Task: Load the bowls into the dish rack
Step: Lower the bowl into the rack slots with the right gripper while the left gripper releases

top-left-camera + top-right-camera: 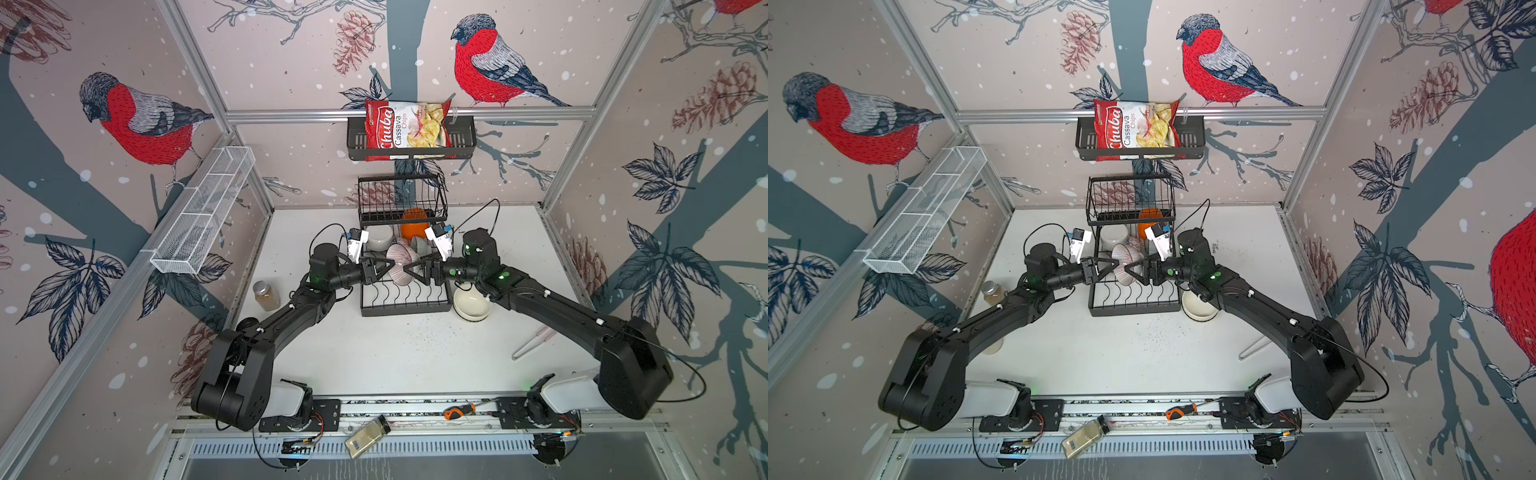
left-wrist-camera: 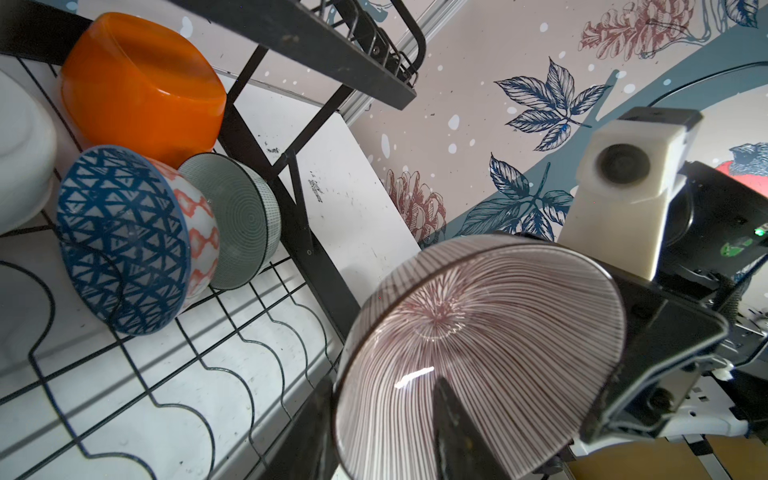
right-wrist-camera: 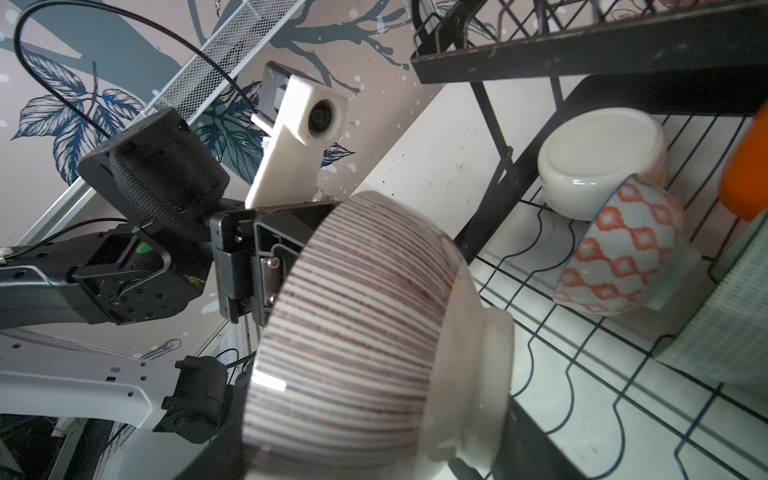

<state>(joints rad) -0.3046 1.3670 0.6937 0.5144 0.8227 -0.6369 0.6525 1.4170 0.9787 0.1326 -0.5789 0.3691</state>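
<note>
A brown-striped bowl hangs on its side over the dish rack, between both grippers. My right gripper is shut on it, one jaw at the rim and one at the foot. My left gripper is open, with one finger inside the bowl and the other outside its rim. Further back on the rack's lower grid lie an orange bowl, a white bowl, a blue-and-red patterned bowl and a mint-green bowl. Another white bowl sits on the table right of the rack.
The rack's raised wire basket overhangs its far end. A spice jar stands left of the rack. A pink utensil lies at the right. The wall holds a black shelf with a chips bag and a white mesh trough.
</note>
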